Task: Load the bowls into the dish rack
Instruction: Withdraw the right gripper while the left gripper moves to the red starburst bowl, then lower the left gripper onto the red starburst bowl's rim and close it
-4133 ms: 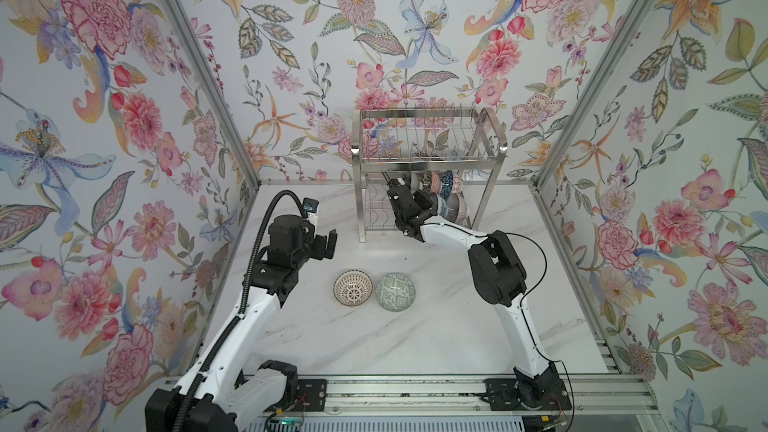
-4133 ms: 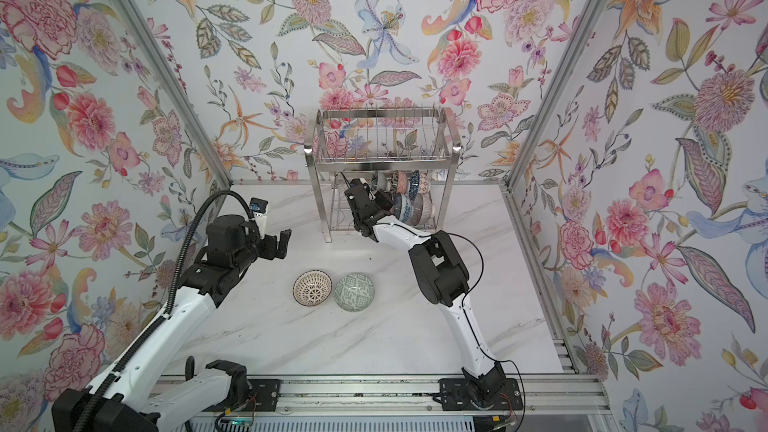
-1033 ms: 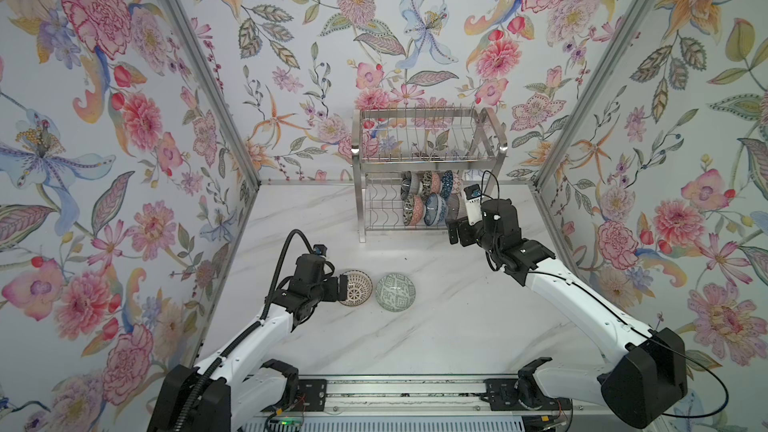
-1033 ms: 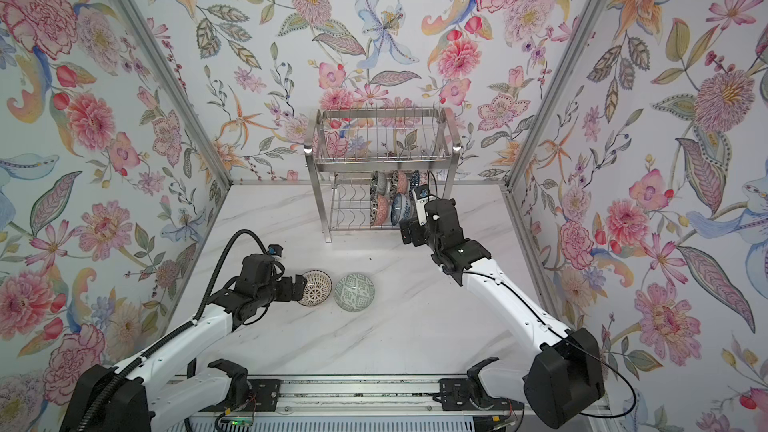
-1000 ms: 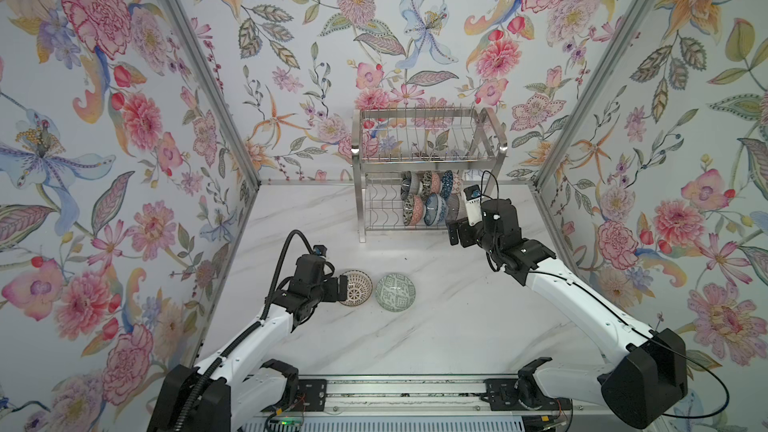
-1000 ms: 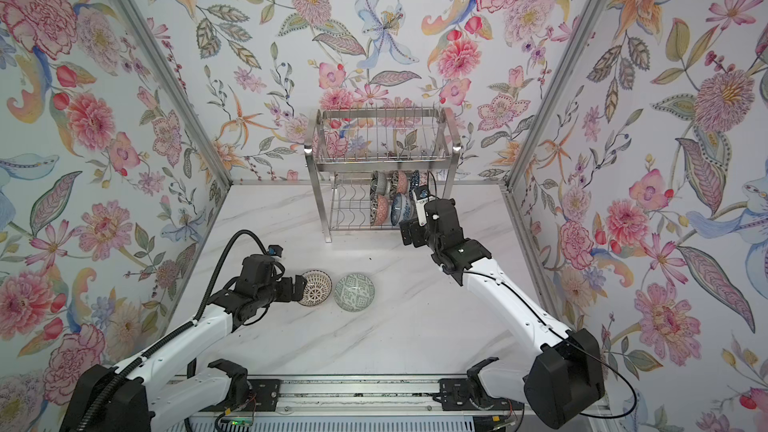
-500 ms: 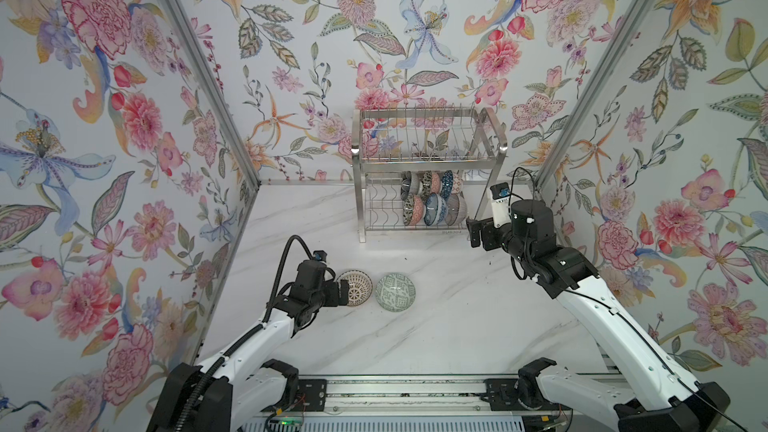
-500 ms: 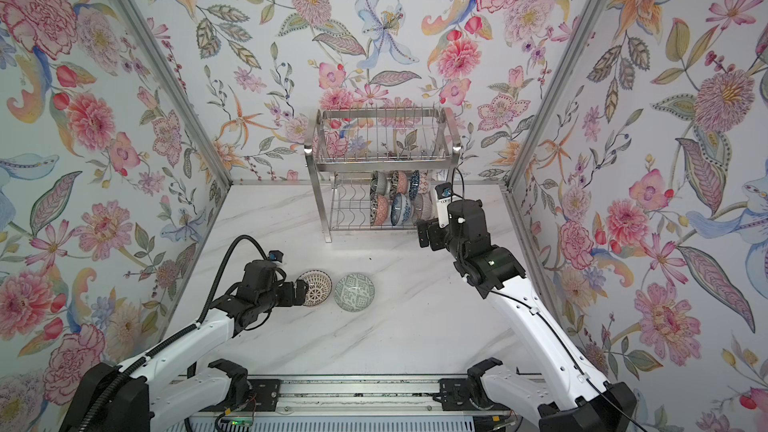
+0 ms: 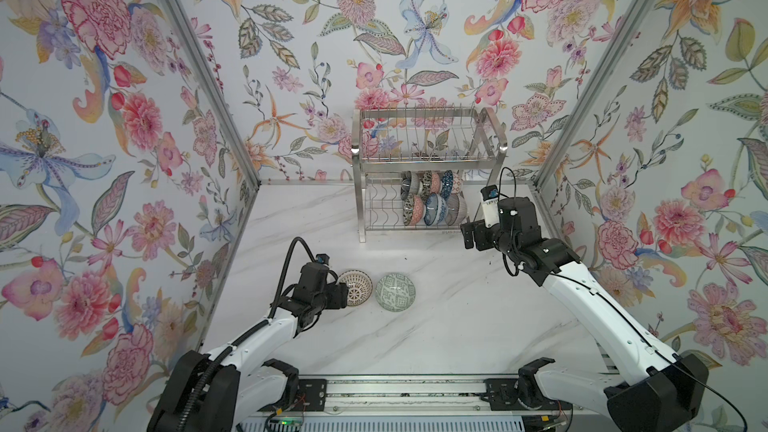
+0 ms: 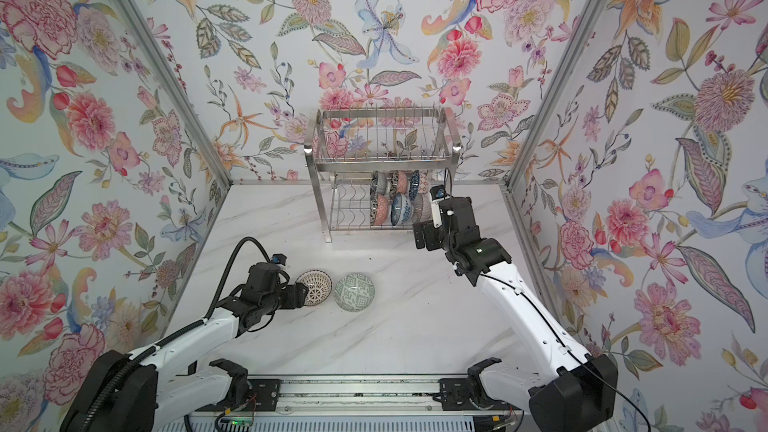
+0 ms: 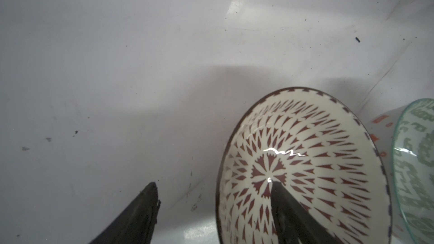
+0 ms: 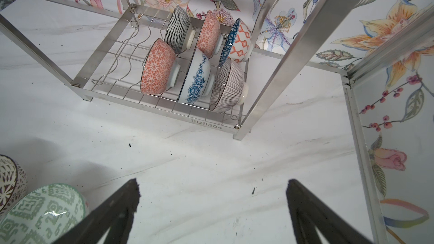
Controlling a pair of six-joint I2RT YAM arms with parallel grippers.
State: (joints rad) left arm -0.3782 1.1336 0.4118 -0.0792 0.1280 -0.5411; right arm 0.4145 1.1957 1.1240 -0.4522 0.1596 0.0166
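Note:
Two bowls stand on the marble table: a white one with brown diamonds [image 9: 358, 285] [image 10: 317, 285] [image 11: 305, 156] and a green geometric one [image 9: 395, 291] [image 10: 354, 292] [image 12: 42, 210] to its right. My left gripper [image 9: 344, 294] [image 10: 301, 295] [image 11: 212, 186] is open and straddles the brown bowl's near rim, one finger inside the bowl and one outside. Several patterned bowls [image 9: 432, 201] [image 10: 395, 201] [image 12: 195, 76] stand on edge in the lower tier of the dish rack [image 9: 428, 164] [image 10: 382, 167] [image 12: 204, 123]. My right gripper [image 9: 469, 234] [image 10: 419, 234] [image 12: 212, 184] is open and empty, hovering by the rack's front right leg.
Floral walls close in the table on three sides. The rack stands against the back wall, its upper tier bare of bowls. The left end of its lower tier [image 12: 122, 50] holds nothing. A rail with both arm bases [image 9: 399, 392] runs along the front edge.
My left jaws have narrowed round the brown bowl's rim after edging toward it. My right arm has drawn back from the rack toward the right.

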